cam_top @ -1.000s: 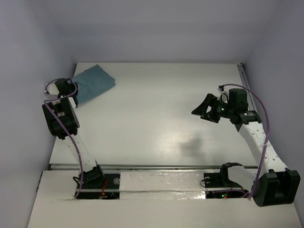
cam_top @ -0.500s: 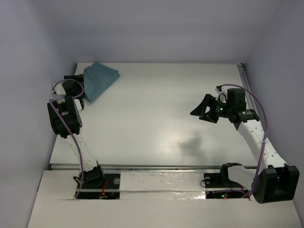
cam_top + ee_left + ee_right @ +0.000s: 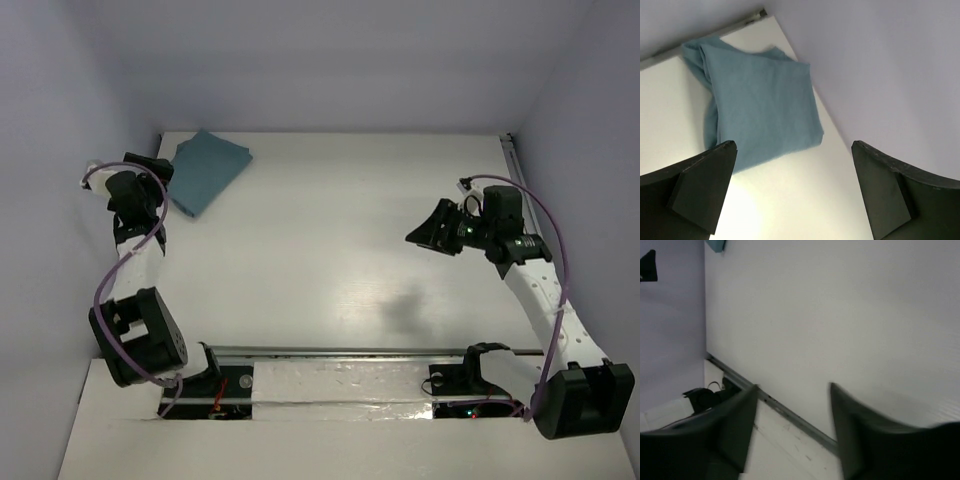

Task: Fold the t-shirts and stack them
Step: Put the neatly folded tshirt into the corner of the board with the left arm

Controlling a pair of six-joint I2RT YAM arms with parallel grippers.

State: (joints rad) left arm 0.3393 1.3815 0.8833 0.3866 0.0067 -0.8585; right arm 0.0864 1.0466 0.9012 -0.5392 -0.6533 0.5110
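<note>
Teal t-shirt (image 3: 208, 172) lies folded in a rough rectangle at the far-left corner of the white bench (image 3: 330, 240). It is the only cloth in view and has no print. In the left wrist view the t-shirt (image 3: 762, 105) is flat and fairly smooth, with a bunched fold along its left side running toward the far edge.

Left arm runs up along the left edge of the bench, elbow low near the near-left corner and forearm reaching toward the far-left corner. Left gripper (image 3: 158, 178) sits just beside the shirt's left edge. Its fingers are wide apart with nothing between them (image 3: 792, 150), and the shirt lies just ahead of the tips. It does not touch the cloth.

Right arm rises from the near-right corner and bends over the right side of the bench. Right gripper (image 3: 428, 232) is held above the surface, pointing left toward the middle. Its fingers are apart and hold nothing, with bare bench showing in the gap (image 3: 790, 390). It is well apart from the shirt.
</note>
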